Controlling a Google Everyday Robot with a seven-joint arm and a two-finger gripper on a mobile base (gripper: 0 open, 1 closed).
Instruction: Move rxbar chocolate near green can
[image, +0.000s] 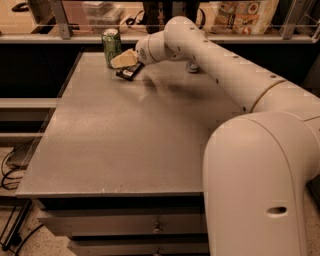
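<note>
The green can (111, 46) stands upright at the far left of the grey table (130, 150). The rxbar chocolate (129, 72), a flat dark bar, lies on the table just right of the can, a short gap from it. My gripper (123, 59) is at the end of the white arm (225, 65), right beside the can and directly above the bar's far end. It no longer holds the bar.
A small silvery object (192, 65) shows behind the arm at the table's back. Snack bags (245, 15) and a railing run along the counter behind. The table's left edge (47, 125) drops to the floor and cables. Drawers sit under the front edge.
</note>
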